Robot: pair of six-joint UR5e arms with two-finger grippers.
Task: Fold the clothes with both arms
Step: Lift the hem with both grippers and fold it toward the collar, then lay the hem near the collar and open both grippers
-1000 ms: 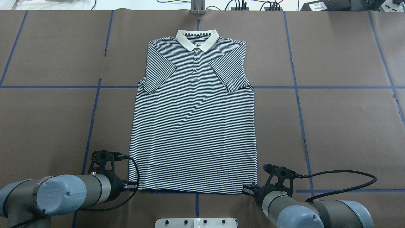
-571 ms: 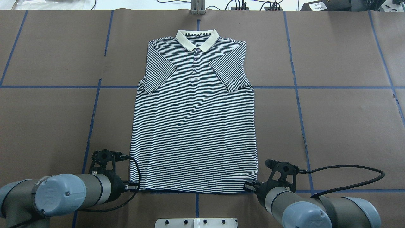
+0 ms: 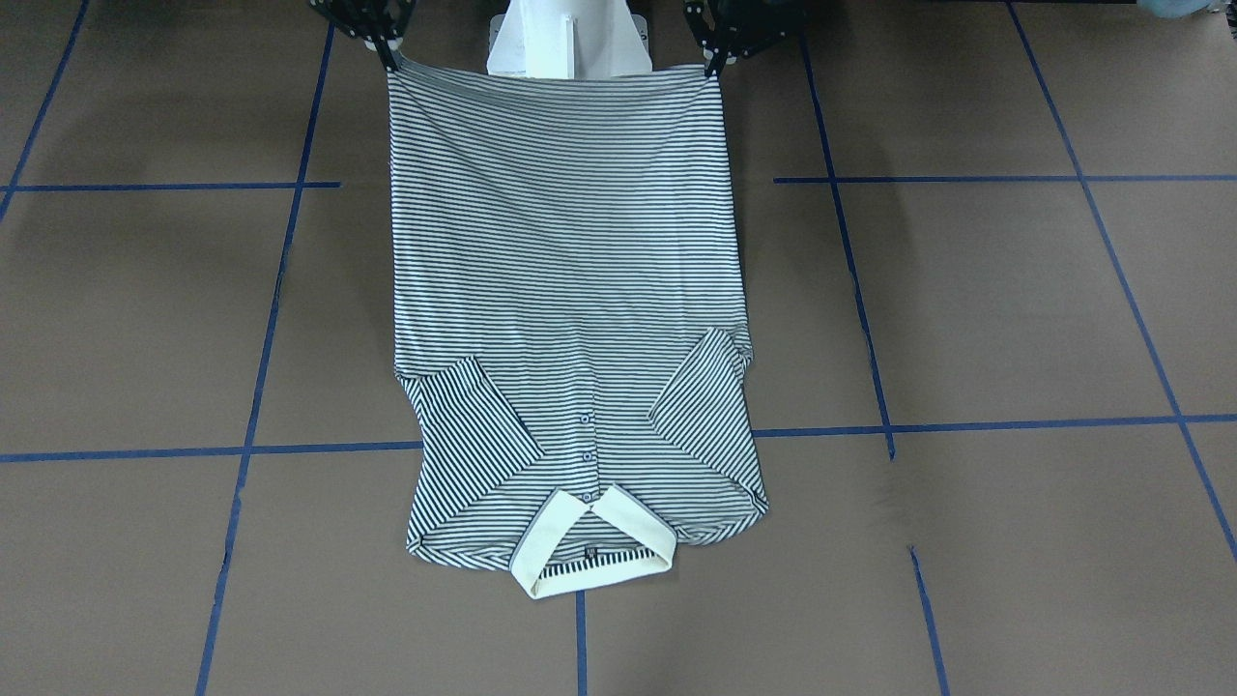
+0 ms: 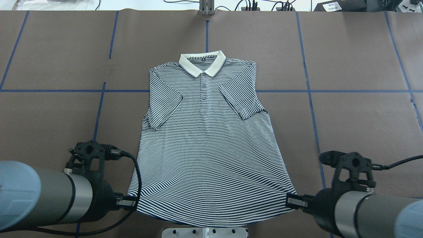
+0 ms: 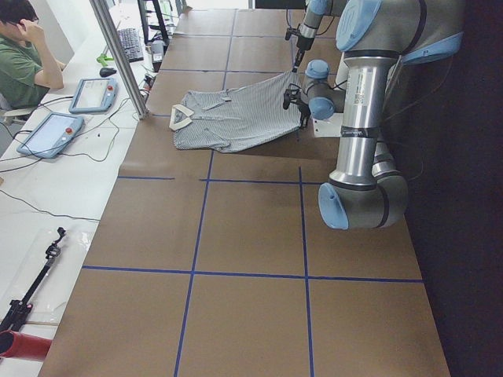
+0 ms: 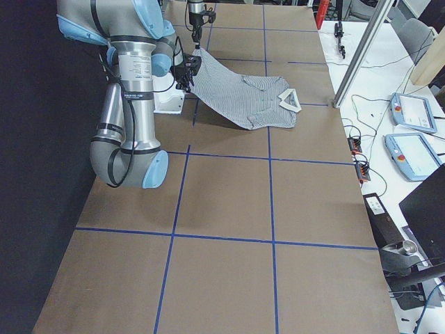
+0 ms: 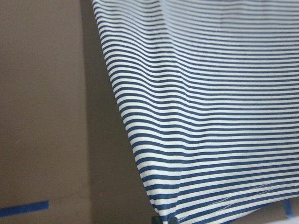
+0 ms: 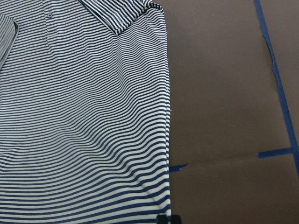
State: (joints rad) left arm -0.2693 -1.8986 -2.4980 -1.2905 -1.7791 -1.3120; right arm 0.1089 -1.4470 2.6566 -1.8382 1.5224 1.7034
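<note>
The striped polo shirt lies face up, cream collar far from me, both sleeves folded in over the chest. My left gripper is shut on the hem's left corner. My right gripper is shut on the hem's right corner. Both hold the hem up off the table, so the shirt slopes down to the collar end, which rests on the table. In the front-facing view the shirt hangs between the left gripper and the right gripper. The wrist views show the lifted cloth.
The brown table cover carries blue tape lines. The white pedestal base sits just under the raised hem. An operator sits beyond the far end, with tablets and cables on the white bench.
Both grippers have risen and drawn back toward me with the hem corners. The shirt has slid toward me, the collar with it, and the hem now hangs above the table.
</note>
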